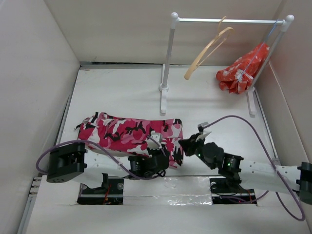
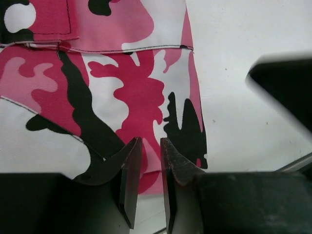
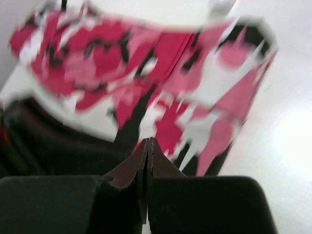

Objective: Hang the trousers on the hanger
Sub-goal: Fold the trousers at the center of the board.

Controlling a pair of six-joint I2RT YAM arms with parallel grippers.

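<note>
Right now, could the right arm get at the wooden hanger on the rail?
Probably yes: nothing stands between the right gripper and the hanger, which hangs free between the rack post and the orange cloth, though it is a long stretch.

place: lab test cell | evidence: white board walls [image 1: 29,73], small clothes rack [image 1: 243,21]

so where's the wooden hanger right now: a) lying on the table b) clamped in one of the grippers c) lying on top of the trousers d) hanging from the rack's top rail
d: the hanger hangs by its hook from the rail at the back, away from both arms.
</note>
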